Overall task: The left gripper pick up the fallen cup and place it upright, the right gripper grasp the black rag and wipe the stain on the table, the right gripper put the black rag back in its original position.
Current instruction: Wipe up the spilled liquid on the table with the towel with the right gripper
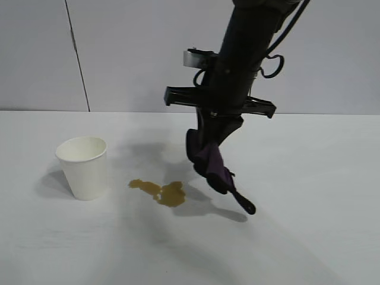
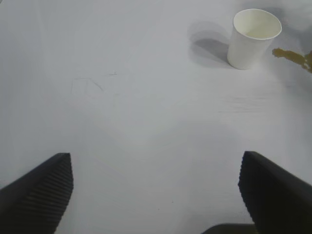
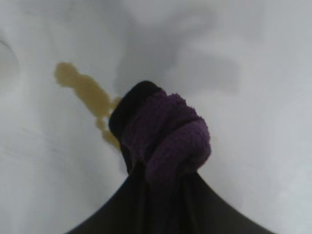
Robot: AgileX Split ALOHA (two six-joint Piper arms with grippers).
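A: What do the fingers of the right gripper (image 1: 209, 147) hold?
B: They are clamped on the black rag (image 1: 212, 163), which hangs bunched below them, clear of the table (image 1: 309, 225), just beside and above the stain (image 1: 161, 191).

A: And the left gripper (image 2: 156, 195)?
B: Its fingers (image 2: 41, 187) stand wide apart, holding nothing. The cup (image 1: 84, 167) stands upright well ahead of them, near the stain.
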